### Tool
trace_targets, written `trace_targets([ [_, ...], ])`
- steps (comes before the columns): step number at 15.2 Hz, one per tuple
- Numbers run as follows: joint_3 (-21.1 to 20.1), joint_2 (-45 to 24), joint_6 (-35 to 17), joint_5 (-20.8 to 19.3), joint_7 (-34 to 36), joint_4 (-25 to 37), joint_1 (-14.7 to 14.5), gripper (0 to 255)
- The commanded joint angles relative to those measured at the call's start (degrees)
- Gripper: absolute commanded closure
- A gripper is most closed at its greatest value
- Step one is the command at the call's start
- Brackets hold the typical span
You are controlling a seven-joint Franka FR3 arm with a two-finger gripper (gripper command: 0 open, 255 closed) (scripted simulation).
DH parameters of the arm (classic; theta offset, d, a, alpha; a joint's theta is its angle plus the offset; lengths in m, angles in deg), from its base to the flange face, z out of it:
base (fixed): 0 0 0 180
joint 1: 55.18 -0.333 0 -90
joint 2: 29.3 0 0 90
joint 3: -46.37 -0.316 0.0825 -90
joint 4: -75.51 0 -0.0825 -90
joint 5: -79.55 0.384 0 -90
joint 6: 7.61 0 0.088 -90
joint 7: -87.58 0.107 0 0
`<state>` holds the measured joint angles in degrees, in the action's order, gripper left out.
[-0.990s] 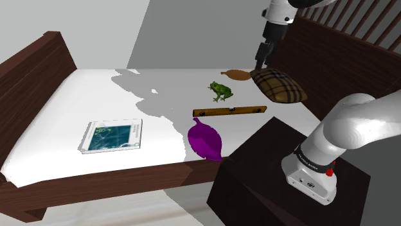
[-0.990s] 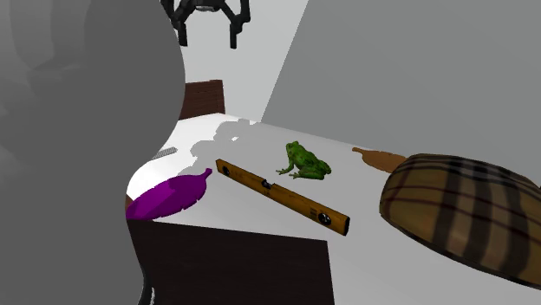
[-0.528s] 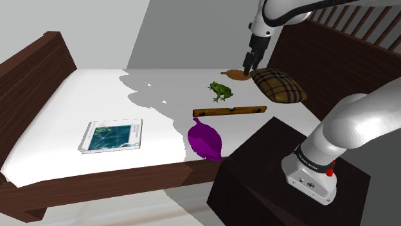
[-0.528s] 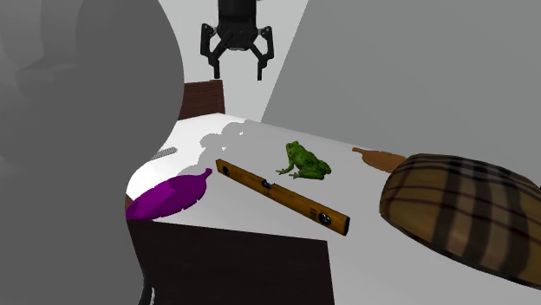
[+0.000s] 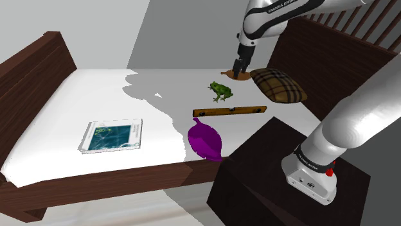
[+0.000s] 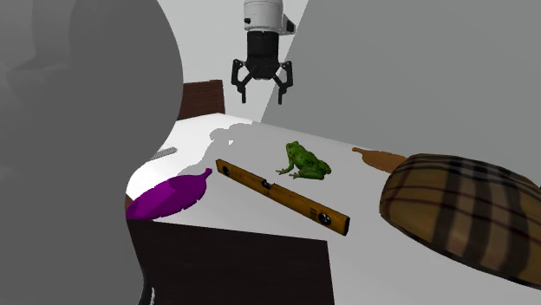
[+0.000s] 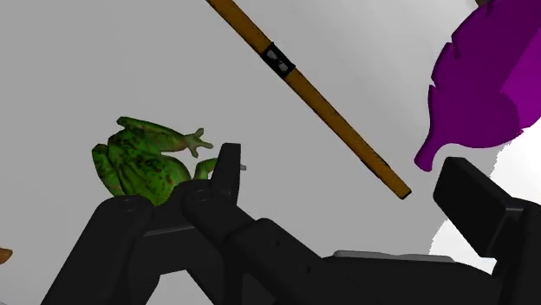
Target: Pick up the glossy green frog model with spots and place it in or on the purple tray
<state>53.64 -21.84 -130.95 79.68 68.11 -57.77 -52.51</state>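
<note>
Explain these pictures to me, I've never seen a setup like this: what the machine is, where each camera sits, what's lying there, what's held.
A white robot arm stands on a dark box and ends in a black two-finger gripper. The shoulder view looks down from beside the box, the second exterior view sits low by the bed, the wrist view rides on the hand. On the white bed lie a green frog, an orange level, a purple leaf-shaped tray, a plaid cushion, a book and a brown dish. The gripper hangs open near the frog, holding nothing.

Dark wood bed (image 5: 33, 63); white mattress (image 5: 83, 96); grey walls (image 5: 186, 29); pale floor (image 5: 138, 213)
</note>
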Motion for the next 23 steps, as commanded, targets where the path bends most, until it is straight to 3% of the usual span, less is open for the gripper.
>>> trace_targets([
  [1, 0.49, -4.75, -2.24, 0.52, -1.53, 2.6, 0.16, 0],
  [13, 0.72, -31.72, -8.66, 4.79, -9.87, 23.54, 3.24, 0],
  [23, -0.78, -55.86, -5.22, 6.14, -13.51, 51.75, 6.99, 0],
])
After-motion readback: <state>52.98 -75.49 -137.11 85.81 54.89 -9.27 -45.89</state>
